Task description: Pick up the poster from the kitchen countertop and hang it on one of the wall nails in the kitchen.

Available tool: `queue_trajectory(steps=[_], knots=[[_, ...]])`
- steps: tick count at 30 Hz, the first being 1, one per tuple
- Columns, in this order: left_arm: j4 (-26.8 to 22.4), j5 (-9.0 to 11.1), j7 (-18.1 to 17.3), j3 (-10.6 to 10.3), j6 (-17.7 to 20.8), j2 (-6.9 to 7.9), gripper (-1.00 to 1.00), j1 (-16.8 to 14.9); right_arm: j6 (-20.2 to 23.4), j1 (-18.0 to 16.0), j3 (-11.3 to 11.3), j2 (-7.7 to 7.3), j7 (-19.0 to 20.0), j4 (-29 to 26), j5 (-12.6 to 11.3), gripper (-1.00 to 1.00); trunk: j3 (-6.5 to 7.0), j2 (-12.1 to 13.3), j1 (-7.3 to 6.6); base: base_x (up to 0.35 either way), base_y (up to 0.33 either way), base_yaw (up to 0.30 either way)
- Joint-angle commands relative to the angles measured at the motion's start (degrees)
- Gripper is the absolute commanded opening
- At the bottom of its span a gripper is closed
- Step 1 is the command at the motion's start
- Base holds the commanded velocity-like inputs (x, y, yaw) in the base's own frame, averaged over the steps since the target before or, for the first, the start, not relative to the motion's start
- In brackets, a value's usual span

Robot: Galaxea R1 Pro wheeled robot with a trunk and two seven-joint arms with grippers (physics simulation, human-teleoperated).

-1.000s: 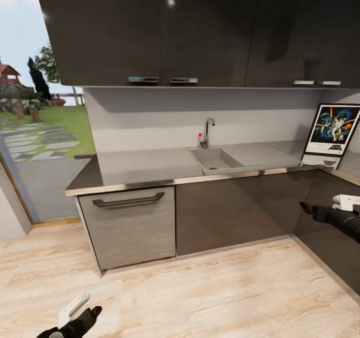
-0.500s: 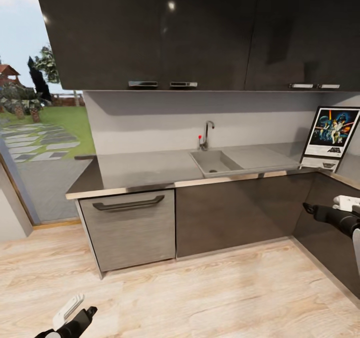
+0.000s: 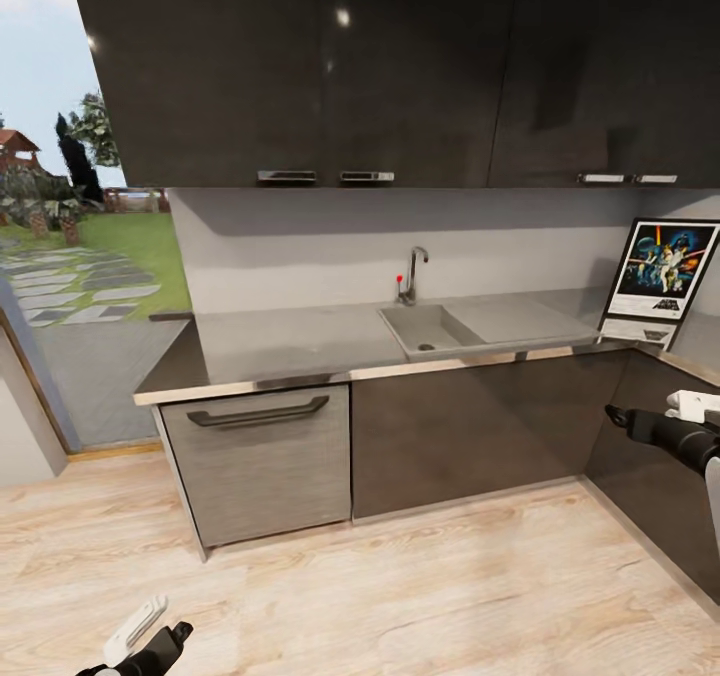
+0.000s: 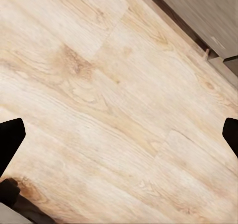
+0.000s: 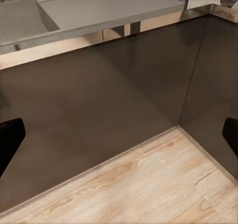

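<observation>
The poster (image 3: 665, 277) stands upright up and ahead of my right pincer (image 3: 612, 417), leaning at the corner of the worktop (image 3: 300, 331), long axis vertical. That pincer is nearer, jaws spread and empty; the left pincer (image 3: 165, 641), low over the floor (image 4: 119, 114), is spread too.

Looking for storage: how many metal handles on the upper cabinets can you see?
4: two side by side near the middle, two side by side toward the right. More may lie outside the frame.

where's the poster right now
In the head view the poster stands upright at the far right, in the corner of the kitchen countertop, right of the sink.
</observation>
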Motion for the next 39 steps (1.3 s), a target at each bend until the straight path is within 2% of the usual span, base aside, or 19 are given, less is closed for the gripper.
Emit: queue_trajectory(steps=[1,29,34,39], knots=[[-0.1,0.6,0.5,0.0,0.2,0.01,1.00,0.0,0.3,-0.1,-0.1,0.00,0.2,-0.1,0.0,1.00,0.11,0.4,-0.22,0.000,0.000,0.000],[1.9,0.8,0.0,0.0,-0.2,0.26,1.00,-0.2,0.3,0.0,0.1,0.00,0.2,-0.2,0.0,1.00,5.14,11.6,-6.37,0.000,0.000,0.000],[-3.4,1.2,-0.8,0.0,0.1,0.28,1.00,1.2,0.3,0.0,0.0,0.00,0.2,0.1,0.2,1.00,6.04,13.6,-7.47,0.000,0.000,0.000],[-6.1,1.2,-1.0,-0.1,0.0,0.17,1.00,2.7,0.3,0.0,0.0,0.00,0.2,0.4,0.4,1.00,6.94,15.6,-8.57,0.000,0.000,0.000]])
